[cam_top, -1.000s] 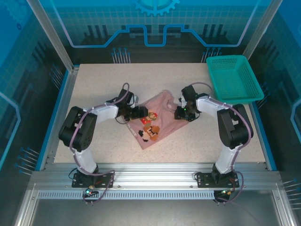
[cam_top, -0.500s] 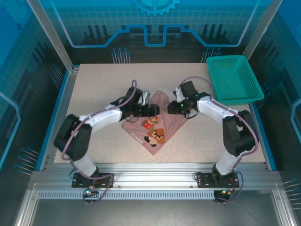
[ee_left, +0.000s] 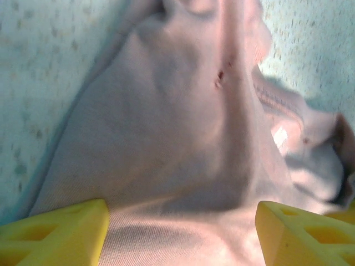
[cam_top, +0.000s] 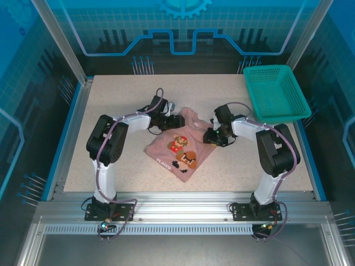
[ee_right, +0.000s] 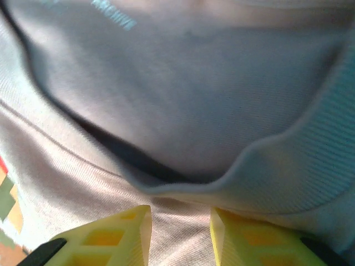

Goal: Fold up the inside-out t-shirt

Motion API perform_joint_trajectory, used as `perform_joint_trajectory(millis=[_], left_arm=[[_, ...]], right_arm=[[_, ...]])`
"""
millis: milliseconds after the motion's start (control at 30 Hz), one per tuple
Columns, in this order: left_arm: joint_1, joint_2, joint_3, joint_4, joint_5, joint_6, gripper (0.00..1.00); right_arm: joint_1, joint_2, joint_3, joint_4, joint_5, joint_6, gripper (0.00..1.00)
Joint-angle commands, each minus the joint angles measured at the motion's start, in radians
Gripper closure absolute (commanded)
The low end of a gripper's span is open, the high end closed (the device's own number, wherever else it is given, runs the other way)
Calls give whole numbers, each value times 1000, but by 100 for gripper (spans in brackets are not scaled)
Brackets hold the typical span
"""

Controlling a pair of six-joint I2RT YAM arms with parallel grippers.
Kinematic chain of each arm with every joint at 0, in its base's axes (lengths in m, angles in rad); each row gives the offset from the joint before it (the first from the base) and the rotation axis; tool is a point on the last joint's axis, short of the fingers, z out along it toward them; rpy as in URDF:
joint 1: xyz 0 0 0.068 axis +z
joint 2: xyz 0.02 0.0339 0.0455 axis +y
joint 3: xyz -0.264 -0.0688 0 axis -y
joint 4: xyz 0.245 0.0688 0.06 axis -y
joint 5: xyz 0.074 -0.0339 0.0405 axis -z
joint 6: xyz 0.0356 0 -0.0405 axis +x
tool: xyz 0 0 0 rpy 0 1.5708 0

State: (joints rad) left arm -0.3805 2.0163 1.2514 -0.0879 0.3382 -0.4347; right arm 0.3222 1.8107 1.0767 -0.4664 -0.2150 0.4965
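Fingers of the left gripper (ee_left: 182, 206) stand wide apart, straddling a rumpled rise of the inside-out t-shirt (cam_top: 166, 145) near its far left edge. The right gripper (ee_right: 180, 215) is partly open over cloth just below a ribbed hem (ee_right: 288, 166). From above, the pink shirt lies mid-table (cam_top: 111, 100) between the two arms, with its pixel-figure print (cam_top: 180, 145) facing up. The teal basket (cam_top: 252, 94) sits at the far right corner, well apart from the shirt, its mesh floor in plain sight. Up close, the left wrist camera picks out a small white patch (ee_left: 280, 136) on the cloth, and the right wrist one catches pale lettering (ee_right: 113, 19).
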Motion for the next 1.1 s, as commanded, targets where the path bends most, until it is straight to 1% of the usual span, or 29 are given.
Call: perform_joint_trajectory(millis=[0, 133, 233, 300, 367, 433, 533, 633, 700, 833, 933, 1067], left_arm=[[-4, -59, -169, -49, -30, -7, 27], [-42, -193, -331, 49, -22, -94, 26], [-75, -283, -364, 61, -30, -123, 24], [-74, -329, -365, 74, -60, -130, 23], [-68, -354, -348, 82, -91, -110, 22], [-59, -331, -301, 95, -79, -83, 22], [-49, -230, -201, 95, -31, -76, 22], [-41, -131, -121, 92, -22, -75, 22], [-26, -84, -78, 61, -45, -75, 23], [21, -39, -67, 38, -77, -83, 23], [46, -38, -102, 29, -115, -69, 23], [72, -78, -137, 66, -80, -65, 23]], right_arm=[[-30, 47, 58, -111, 89, -62, 65], [-45, 100, 167, -149, 73, -152, 66], [-45, 92, 240, -162, 33, -209, 65], [-44, 59, 261, -155, 2, -243, 64], [-42, 21, 254, -122, -44, -254, 63], [-39, 11, 235, -65, -122, -234, 62], [-35, 63, 238, -17, -183, -181, 62], [-40, 133, 248, 12, -171, -140, 63], [-52, 180, 269, 3, -153, -130, 64], [-90, 238, 304, -31, -106, -117, 66], [-109, 259, 328, -66, -77, -127, 66], [-118, 230, 346, -65, -113, -162, 64]])
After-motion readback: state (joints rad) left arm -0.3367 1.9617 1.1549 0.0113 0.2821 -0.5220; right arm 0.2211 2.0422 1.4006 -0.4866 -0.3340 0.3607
